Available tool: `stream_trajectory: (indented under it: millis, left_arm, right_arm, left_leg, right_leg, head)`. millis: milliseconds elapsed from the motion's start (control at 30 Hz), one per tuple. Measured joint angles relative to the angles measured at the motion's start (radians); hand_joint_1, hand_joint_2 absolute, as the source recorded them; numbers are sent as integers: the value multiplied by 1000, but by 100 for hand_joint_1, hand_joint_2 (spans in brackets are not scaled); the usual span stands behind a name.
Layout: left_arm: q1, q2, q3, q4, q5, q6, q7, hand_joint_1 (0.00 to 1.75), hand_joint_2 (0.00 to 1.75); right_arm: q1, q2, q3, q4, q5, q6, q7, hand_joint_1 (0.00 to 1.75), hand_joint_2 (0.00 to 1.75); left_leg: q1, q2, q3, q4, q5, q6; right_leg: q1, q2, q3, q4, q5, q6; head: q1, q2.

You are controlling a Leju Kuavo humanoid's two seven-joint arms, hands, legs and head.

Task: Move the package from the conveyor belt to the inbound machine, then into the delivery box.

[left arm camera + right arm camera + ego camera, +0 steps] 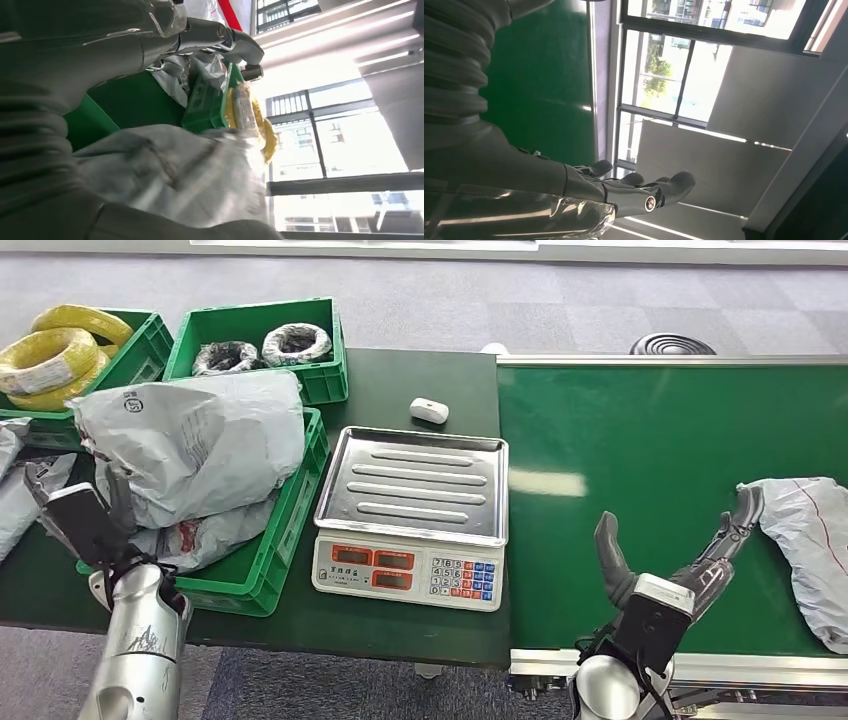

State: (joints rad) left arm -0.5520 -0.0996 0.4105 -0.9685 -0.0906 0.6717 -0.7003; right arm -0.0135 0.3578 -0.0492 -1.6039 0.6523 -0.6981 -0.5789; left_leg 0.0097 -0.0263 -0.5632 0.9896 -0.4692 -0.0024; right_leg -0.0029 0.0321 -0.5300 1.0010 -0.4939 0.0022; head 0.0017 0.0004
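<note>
Surface: green conveyor belt (640,440) fills the right half; dark table on the left.
Package (810,540): grey bag at the right edge, on the belt.
Right hand (680,560): spread wide, empty, fingertips just beside the package.
Left hand (85,520): lower left, beside a bag in the delivery box (285,530); grasp unclear.
Scale (410,515): centre, tray bare.

A scale (410,515) is set at the counter's (400,390) front edge, with a crate (265,565) of bags (195,445) at its left. Two bins (320,380) are placed along the back edge. On the conveyor belt (640,440), adjoining the counter's right edge, a package (810,540) is laid.
</note>
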Motion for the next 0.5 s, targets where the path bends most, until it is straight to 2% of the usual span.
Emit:
stream_trajectory:
  millis: [100, 300, 500]
  left_arm:
    - [73, -11, -80, -196, 19, -10, -2, 0, 0]
    - [174, -29, -244, -578, -46, 20, -2, 0, 0]
    - [227, -34, -373, -835, -108, 21, -2, 0, 0]
  right_arm:
    - [1, 0, 4, 6, -8, 0, -13, 0, 175]
    - [2, 0, 28, 18, -16, 0, -12, 0, 175]
    - [1, -6, 52, 21, -61, 0, 6, 0, 175]
  left_leg:
    - [0, -1, -6, 0, 0, 0]
    - [0, -2, -13, 1, 0, 0]
    - [0, -2, -14, 1, -1, 0]
  right_leg:
    - [0, -1, -5, 0, 0, 0]
    - [-1, -1, -12, 0, 0, 0]
    - [0, -1, -13, 0, 0, 0]
  head:
    - [0, 0]
    - [0, 0]
    - [0, 0]
